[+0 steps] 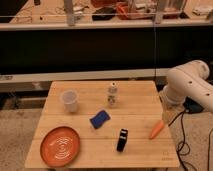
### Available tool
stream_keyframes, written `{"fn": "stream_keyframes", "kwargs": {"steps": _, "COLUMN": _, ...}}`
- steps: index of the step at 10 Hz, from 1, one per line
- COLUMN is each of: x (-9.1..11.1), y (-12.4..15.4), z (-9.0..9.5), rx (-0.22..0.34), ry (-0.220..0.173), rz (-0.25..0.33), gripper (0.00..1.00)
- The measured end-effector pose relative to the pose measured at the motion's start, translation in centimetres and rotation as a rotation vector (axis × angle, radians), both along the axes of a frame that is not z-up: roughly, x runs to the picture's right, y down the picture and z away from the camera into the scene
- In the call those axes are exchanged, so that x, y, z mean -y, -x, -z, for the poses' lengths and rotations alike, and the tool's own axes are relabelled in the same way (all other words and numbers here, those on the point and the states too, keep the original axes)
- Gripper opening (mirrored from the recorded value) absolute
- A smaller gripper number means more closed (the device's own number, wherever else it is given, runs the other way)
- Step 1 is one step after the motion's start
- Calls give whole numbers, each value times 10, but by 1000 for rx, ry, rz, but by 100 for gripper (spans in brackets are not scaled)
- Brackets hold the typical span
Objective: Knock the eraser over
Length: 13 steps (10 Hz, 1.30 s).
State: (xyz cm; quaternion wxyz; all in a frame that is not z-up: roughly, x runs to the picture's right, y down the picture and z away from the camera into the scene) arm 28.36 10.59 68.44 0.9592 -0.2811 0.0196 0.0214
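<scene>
Gripper over the table's right edge, grip impossible to tell, carrot just beneath, eraser standing well apart from it.

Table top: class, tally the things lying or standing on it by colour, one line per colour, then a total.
Orange: 2, the plate and the carrot
White: 2, the cup and the small bottle
Blue: 1, the pad
Black: 1, the eraser
Total: 6
Not counted: the gripper, by the table at its right edge, above the carrot.
</scene>
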Motion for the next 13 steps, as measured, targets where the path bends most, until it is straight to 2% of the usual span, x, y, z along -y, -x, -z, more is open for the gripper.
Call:
{"fn": "stream_keyframes", "kwargs": {"steps": 6, "x": -1, "y": 1, "z": 0, "rx": 2, "ry": 0, "rz": 4, "gripper": 80}}
{"fn": "stream_keyframes", "kwargs": {"steps": 10, "x": -26, "y": 35, "z": 2, "rx": 54, "ry": 1, "rz": 59, "gripper": 80}}
{"fn": "stream_keyframes", "kwargs": {"steps": 13, "x": -47, "y": 46, "z": 2, "rx": 81, "ry": -4, "rz": 78, "gripper": 80}}
